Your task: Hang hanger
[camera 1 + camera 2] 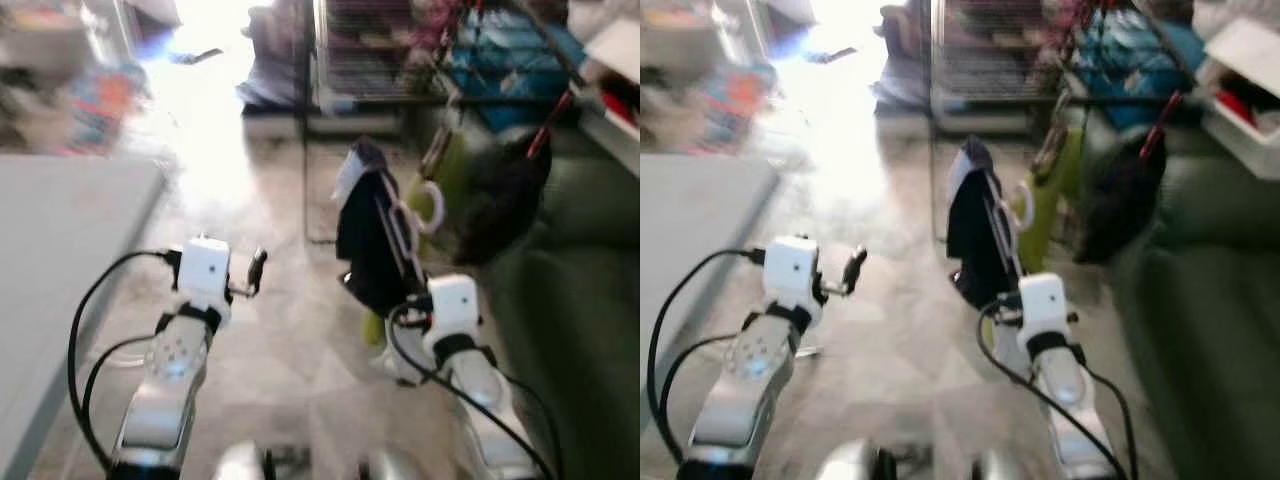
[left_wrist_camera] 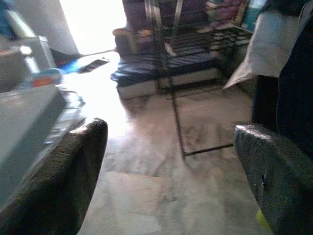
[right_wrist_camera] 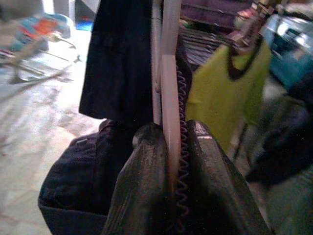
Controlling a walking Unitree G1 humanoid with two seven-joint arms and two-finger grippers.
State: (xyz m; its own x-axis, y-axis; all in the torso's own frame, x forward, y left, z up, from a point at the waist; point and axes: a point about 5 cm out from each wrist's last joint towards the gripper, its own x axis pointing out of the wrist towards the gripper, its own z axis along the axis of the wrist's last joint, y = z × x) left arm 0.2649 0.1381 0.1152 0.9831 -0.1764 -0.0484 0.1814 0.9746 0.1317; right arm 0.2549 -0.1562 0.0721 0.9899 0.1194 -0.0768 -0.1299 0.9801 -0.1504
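Observation:
My right gripper point(image 3: 171, 142) is shut on the pale hanger point(image 3: 170, 88), whose bar runs up between the two black fingers. A dark navy garment point(image 1: 362, 240) hangs from that hanger, and the hanger's white hook point(image 1: 428, 205) curls toward the right. Just beyond it stands a black clothes rack point(image 1: 470, 97) carrying a lime-green top point(image 1: 452, 170) and a black garment point(image 1: 505, 205). The held hanger sits below and left of the rail, apart from it. My left gripper point(image 1: 255, 270) is raised at the left, open, with nothing between its fingers point(image 2: 58, 186).
A dark green sofa point(image 1: 580, 300) lies along the right side. A grey table point(image 1: 60, 240) takes up the left. A wire shelf unit point(image 1: 360, 50) and a dark bundle point(image 1: 275, 60) stand at the back. A white box point(image 1: 620, 60) sits at the upper right. The views are blurred.

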